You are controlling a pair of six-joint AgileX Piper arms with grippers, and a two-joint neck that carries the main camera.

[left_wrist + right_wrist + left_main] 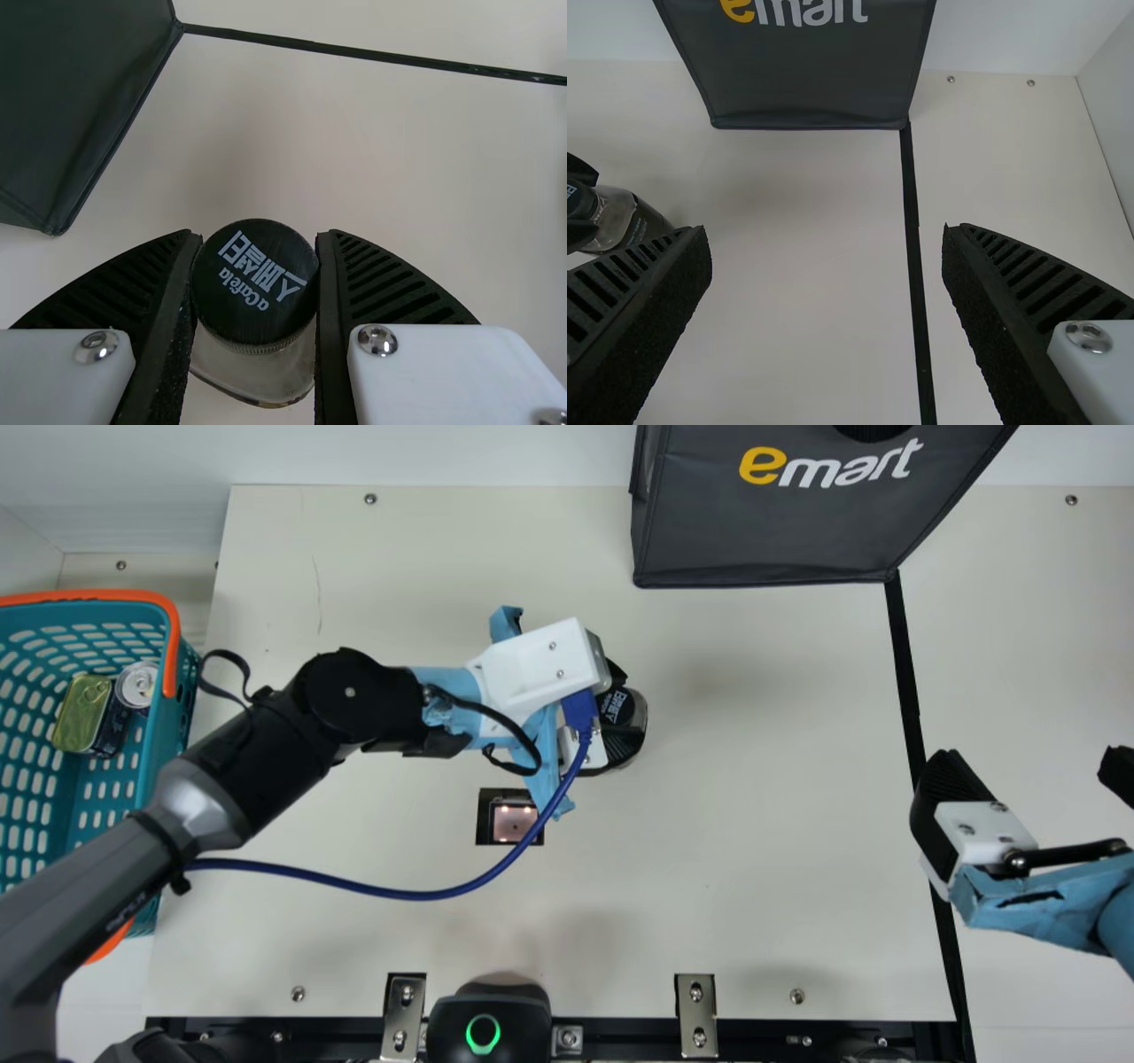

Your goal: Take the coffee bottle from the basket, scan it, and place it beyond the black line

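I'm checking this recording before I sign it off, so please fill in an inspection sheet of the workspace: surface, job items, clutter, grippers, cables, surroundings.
Surface: cream table with a thin scratch-like line towards the far left; scanner window set into it.
Job's things: coffee bottle held at its black cap, not yet beyond the black line; basket at the left.
Clutter: flat tin and can inside the basket.
Grippers: left closed on the cap; right open, holding nothing.
Cables: blue cable loops from the left arm, crossing the window's corner in the main view.
Surroundings: dark bag at the far side; white walls.
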